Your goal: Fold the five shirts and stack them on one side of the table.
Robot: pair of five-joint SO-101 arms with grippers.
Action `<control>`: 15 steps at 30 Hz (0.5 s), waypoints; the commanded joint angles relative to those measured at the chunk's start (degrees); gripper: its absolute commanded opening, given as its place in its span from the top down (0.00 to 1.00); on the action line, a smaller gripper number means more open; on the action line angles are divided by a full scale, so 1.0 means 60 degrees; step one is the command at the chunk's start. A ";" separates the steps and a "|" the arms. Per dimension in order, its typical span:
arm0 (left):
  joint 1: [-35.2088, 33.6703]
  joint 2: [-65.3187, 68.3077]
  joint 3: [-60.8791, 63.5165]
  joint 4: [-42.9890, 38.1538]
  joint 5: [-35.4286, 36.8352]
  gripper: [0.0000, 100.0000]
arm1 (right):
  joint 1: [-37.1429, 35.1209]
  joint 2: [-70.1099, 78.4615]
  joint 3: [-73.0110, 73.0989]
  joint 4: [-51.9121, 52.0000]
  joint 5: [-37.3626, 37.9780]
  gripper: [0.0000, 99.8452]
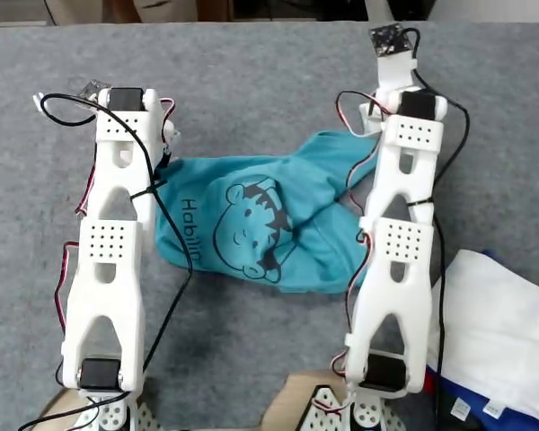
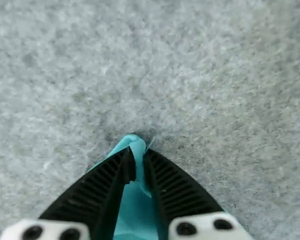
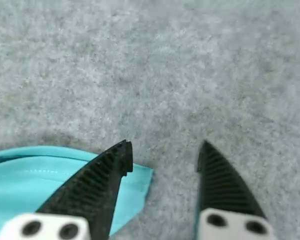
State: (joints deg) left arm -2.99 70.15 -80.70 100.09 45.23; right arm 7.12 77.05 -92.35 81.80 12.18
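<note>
Left gripper (image 2: 137,162) is pinched shut on a fold of a crumpled teal shirt (image 2: 136,144) of soft fabric. Its two ribbed black fingers (image 2: 175,185) press together with the cloth between them, and a small tuft pokes out just past the tips. Grey felt-like table cover (image 2: 190,75) lies all around beyond that tuft.

Right gripper (image 3: 165,152) stands wide apart with nothing in its grasp. One finger (image 3: 97,182) lies over a hemmed corner of the shirt (image 3: 40,172), and the other is over bare grey cover just beside that corner. Whether the first finger touches the cloth cannot be told.

In the high view the shirt (image 1: 251,224) lies bunched between the two white arms, with its dark-outlined cartoon child's face up. One edge runs under the left arm (image 1: 117,233), and a narrow tongue of fabric stretches toward the far end of the right arm (image 1: 400,224). A heap of white cloth (image 1: 508,323) sits on the outer side of the right arm, near its base and apart from the shirt.
</note>
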 commanded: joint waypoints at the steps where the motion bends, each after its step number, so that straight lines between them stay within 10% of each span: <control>1: 0.0000 -0.0125 -0.0454 0.0103 0.0088 0.96 | 0.0286 -0.0608 -0.0432 0.0161 0.0044 0.90; 15: -0.0322 0.0608 -0.0454 -0.0234 0.0029 0.96 | -0.0344 -0.0652 0.0842 0.0791 -0.0322 0.78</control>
State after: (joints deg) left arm -4.31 72.88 -81.93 99.91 45.23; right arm 6.07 76.53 -87.87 86.46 10.95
